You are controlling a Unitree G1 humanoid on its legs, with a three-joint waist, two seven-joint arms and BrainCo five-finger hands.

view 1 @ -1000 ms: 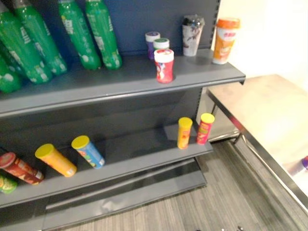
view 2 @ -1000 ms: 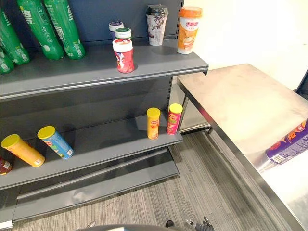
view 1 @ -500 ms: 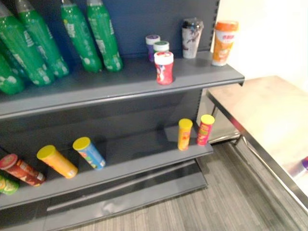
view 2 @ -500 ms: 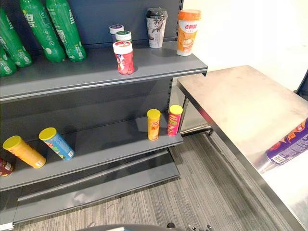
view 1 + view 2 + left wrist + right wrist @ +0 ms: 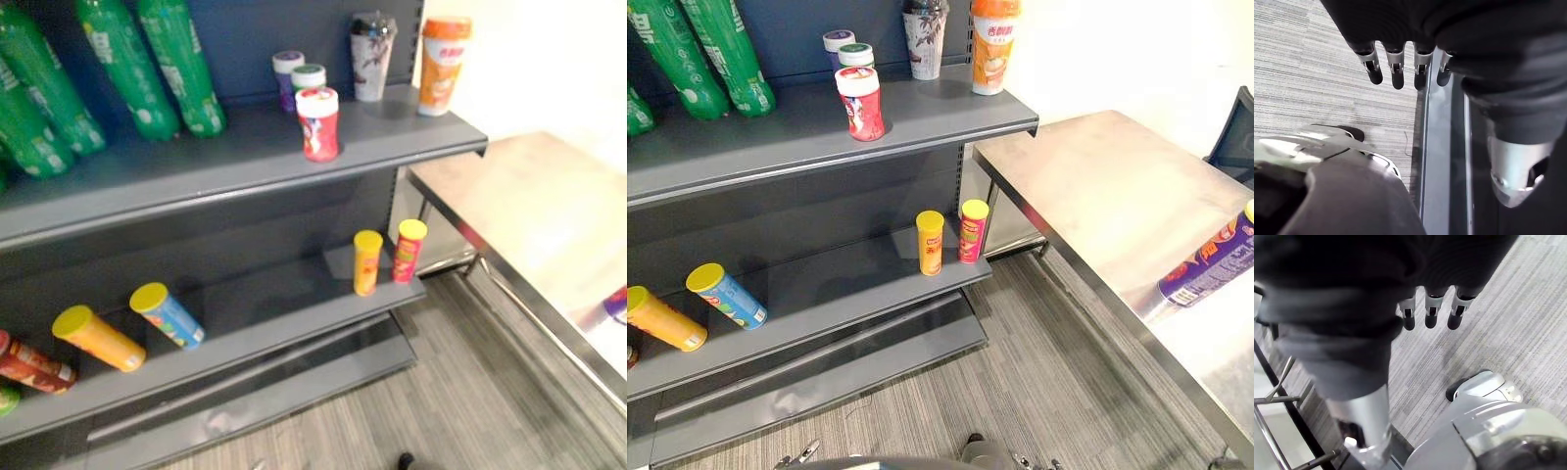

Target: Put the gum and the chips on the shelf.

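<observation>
Spotter: Shelving (image 5: 245, 162) in the left eye view, grey, two tiers. Up top: green bottles (image 5: 176, 64) standing upright; three gum jars clustered near the middle, with red gum jar (image 5: 318, 124) in front, purple-lidded jar (image 5: 287, 76) and green-lidded jar (image 5: 309, 78) just behind; dark cup (image 5: 370, 57) and orange cup (image 5: 442, 54) upright toward the right end.

Checker: And lower down?

Spotter: On the lower tier (image 5: 284, 294), yellow can (image 5: 367, 262) and red can (image 5: 409, 251) upright, side by side at the right end; blue can (image 5: 168, 315) and orange can (image 5: 98, 339) standing upright further left, well apart from that pair.

Checker: Right eye view next; any chips off the shelving?

Spotter: Standing upright, purple chips can (image 5: 1210, 266) on the steel table (image 5: 1087, 176) to the right of the shelving, well apart from both tiers; grey carpet (image 5: 1058, 362) below.

Checker: Left wrist view?

Spotter: Hanging over the carpet beside the shelving's dark base (image 5: 1440, 171), left hand (image 5: 1396, 68); fingers straight and relaxed, grasping nothing.

Checker: Right wrist view?

Spotter: Much the same: above the carpet, right hand (image 5: 1430, 313); fingers loose, released, nothing between them.
</observation>
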